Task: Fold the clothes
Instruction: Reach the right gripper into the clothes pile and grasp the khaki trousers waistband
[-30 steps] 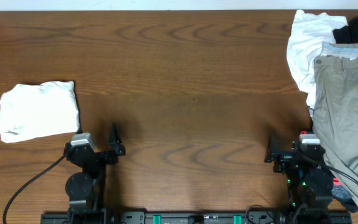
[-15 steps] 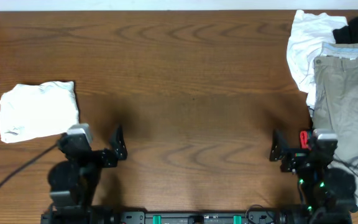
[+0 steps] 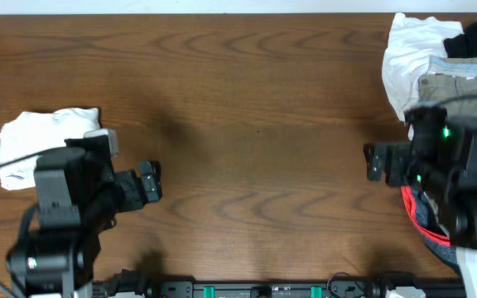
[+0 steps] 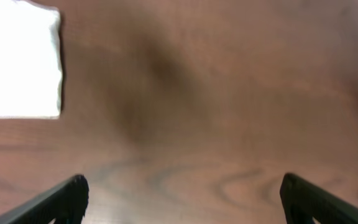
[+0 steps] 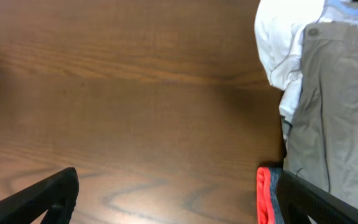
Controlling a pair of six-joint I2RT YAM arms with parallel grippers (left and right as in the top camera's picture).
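Note:
The khaki-beige trousers (image 3: 458,87) lie in the pile at the right edge of the table, also seen in the right wrist view (image 5: 340,99). White cloth (image 3: 404,58) and a black garment (image 3: 474,37) lie under and behind them. A red-trimmed garment (image 5: 267,193) lies at the pile's near edge. A folded white garment (image 3: 27,141) sits at the left, also in the left wrist view (image 4: 17,62). My left gripper (image 4: 182,199) is open and empty above bare wood. My right gripper (image 5: 179,199) is open and empty, just left of the pile.
The wooden table (image 3: 255,108) spans the view. Both arms are raised above its near edge, the left arm's body (image 3: 65,207) partly over the folded white garment, the right arm's body (image 3: 462,174) over the trousers.
Both arms have risen from their low rest at the front edge and moved up toward the camera. The right arm now covers much of the trousers. Both grippers stay open.

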